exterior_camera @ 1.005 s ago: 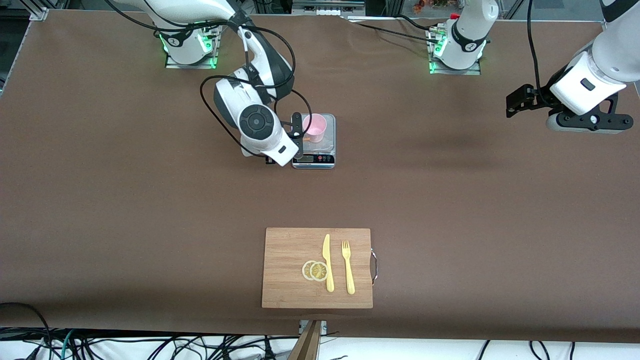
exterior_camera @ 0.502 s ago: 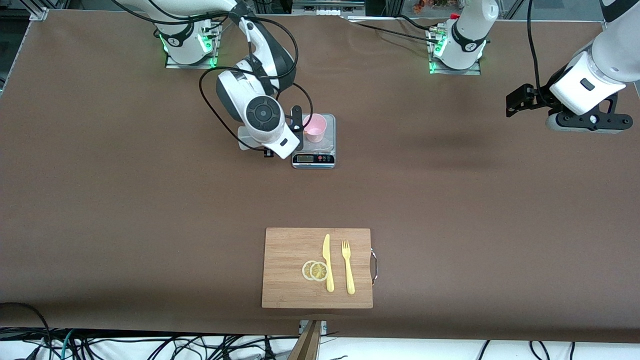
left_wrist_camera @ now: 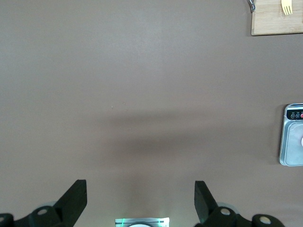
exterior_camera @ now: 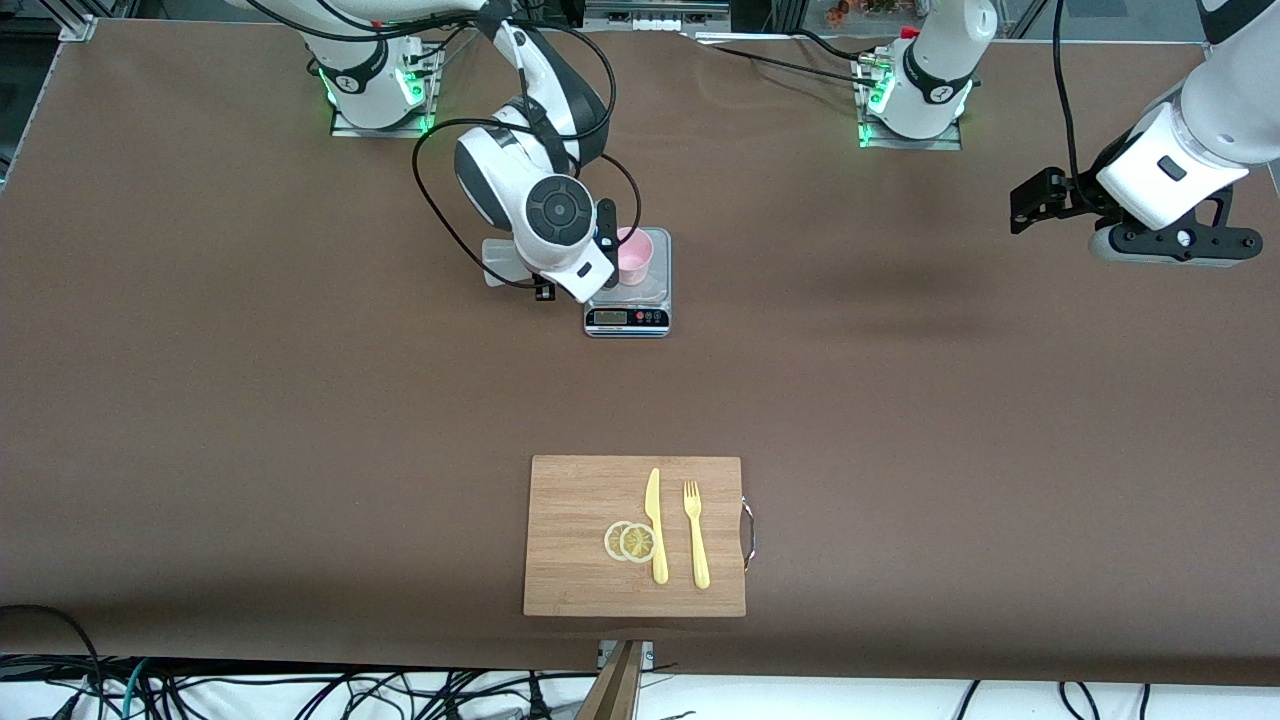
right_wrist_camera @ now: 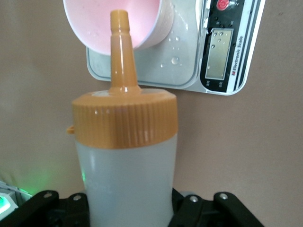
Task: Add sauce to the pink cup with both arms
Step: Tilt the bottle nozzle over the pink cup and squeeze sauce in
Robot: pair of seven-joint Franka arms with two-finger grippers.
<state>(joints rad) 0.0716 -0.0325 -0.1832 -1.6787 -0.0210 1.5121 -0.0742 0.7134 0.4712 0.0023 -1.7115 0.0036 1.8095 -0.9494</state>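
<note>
The pink cup (exterior_camera: 636, 255) stands on a small kitchen scale (exterior_camera: 628, 318) toward the right arm's end of the table. My right gripper (exterior_camera: 604, 238) hangs beside the cup and is shut on the sauce bottle (right_wrist_camera: 126, 184). The bottle is translucent white with an orange cap (right_wrist_camera: 124, 119), and its nozzle (right_wrist_camera: 120, 45) points into the mouth of the pink cup (right_wrist_camera: 97, 21). In the front view the arm's wrist hides part of the bottle. My left gripper (exterior_camera: 1030, 200) waits in the air over the left arm's end of the table, open (left_wrist_camera: 140, 203), with nothing between its fingers.
A wooden cutting board (exterior_camera: 580, 490) lies near the front camera's edge of the table with two lemon slices (exterior_camera: 630, 541), a yellow knife (exterior_camera: 655, 525) and a yellow fork (exterior_camera: 696, 535) on it. Water drops sit on the scale (right_wrist_camera: 189, 71).
The right arm's wrist has swung up and toward the cup, bringing the bottle with it. The left arm has hardly moved.
</note>
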